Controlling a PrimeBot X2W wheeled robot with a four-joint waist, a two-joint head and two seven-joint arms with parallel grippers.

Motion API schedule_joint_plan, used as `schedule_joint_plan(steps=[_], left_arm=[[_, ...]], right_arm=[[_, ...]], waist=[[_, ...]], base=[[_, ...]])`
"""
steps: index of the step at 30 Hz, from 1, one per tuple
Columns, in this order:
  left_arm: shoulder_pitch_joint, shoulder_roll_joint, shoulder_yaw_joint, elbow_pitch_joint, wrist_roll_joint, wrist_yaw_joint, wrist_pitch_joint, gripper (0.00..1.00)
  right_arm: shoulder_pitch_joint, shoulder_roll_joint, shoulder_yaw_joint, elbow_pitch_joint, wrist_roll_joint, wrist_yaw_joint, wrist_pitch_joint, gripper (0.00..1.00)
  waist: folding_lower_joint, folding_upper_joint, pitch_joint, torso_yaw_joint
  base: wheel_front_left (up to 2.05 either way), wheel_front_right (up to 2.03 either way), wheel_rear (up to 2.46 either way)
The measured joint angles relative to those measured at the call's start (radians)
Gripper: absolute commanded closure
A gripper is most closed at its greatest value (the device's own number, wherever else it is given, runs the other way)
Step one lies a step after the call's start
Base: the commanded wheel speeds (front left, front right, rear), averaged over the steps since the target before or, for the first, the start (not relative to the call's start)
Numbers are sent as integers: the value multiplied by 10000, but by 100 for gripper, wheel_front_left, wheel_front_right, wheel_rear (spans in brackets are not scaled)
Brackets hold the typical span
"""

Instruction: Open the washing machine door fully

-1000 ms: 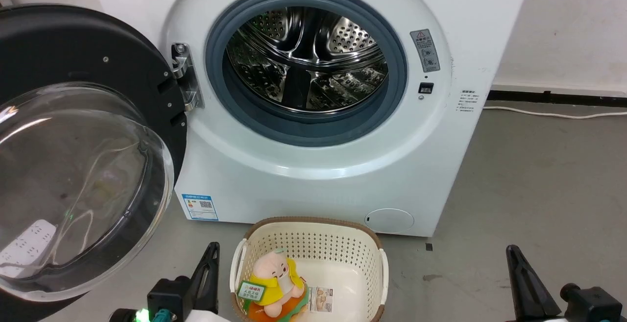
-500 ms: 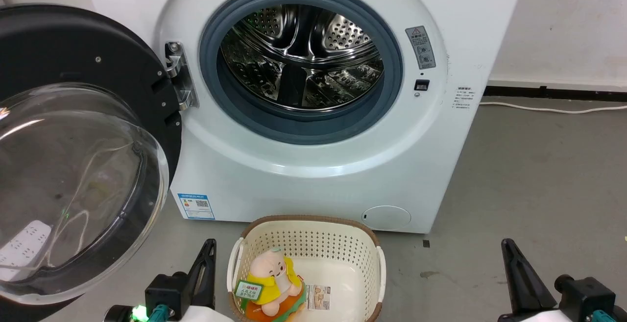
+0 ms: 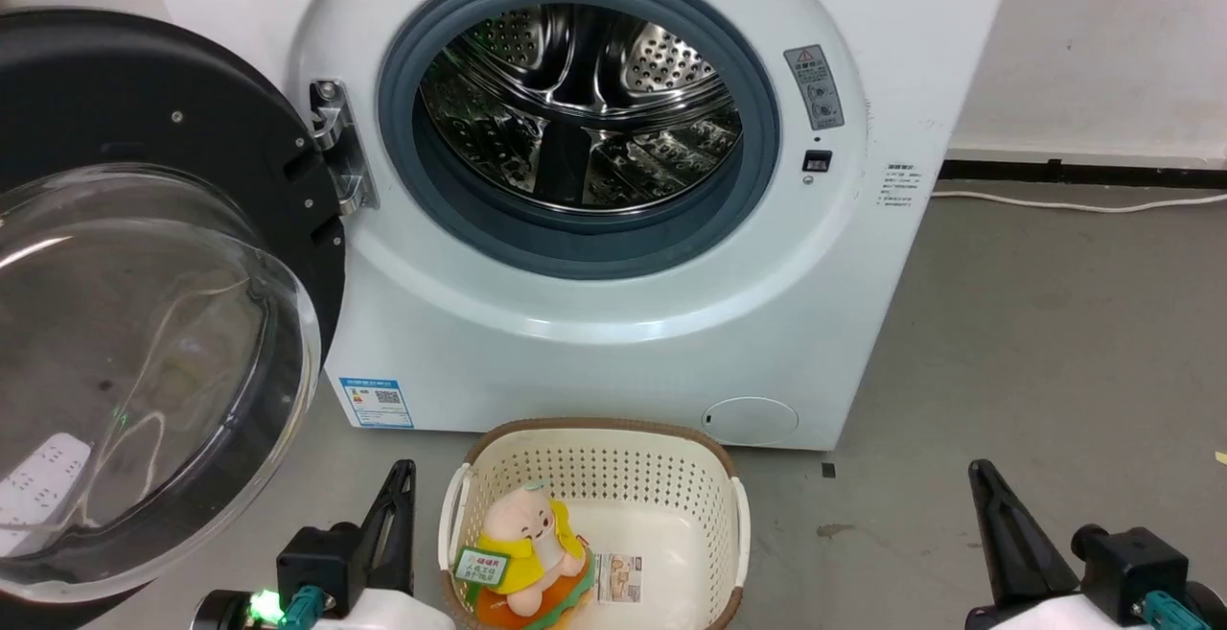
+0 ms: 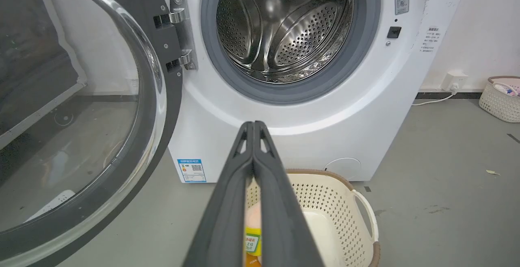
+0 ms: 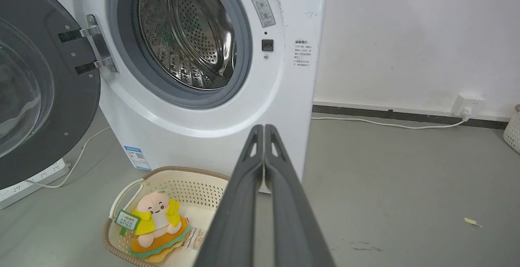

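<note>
Two grippers and one door, entered view by view. Head view: we list the machine (image 3: 594, 361) at centre with its drum (image 3: 575, 103) bare. The door (image 3: 144, 304) hangs from the hinge (image 3: 335, 146) at the left of the opening, swung partway, disc upright, glass bowl bulging toward us, far edge running off the left. Being round, it has no long axis; what counts is its plane, which we judge stands at a clear angle to the machine's front. Left gripper (image 3: 404, 469), lower left: fingers pressed together, nothing between them. Right gripper (image 3: 978, 472), lower right: likewise closed and empty. A basket (image 3: 738, 515) holding a toy (image 3: 522, 553) sits on the floor between them, just before the machine. The door lies up and to the left of the left gripper and well apart from the right one, so we rate the left arm the nearer. Left wrist view: closed fingers point at the machine's front below the drum; the door takes the left side, rim seen obliquely, apart from the fingers. Right wrist view: closed fingers aim at the machine's right front edge; the door stands at far left, inner face turned our way. Judgement: the door looks only partly open; the swing left would be a left-arm push on its far edge, away from us.
</note>
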Motion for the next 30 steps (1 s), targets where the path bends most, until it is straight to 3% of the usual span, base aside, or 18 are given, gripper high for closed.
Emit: schedule_joint_plan(steps=[30], left_arm=[[-127,-240,535,-405,477,-182,600,100]], right_arm=[[-413,0,119,-69,-370,0,579,100]], waist=[[0,0,162,-238]], base=[[0,0,0]])
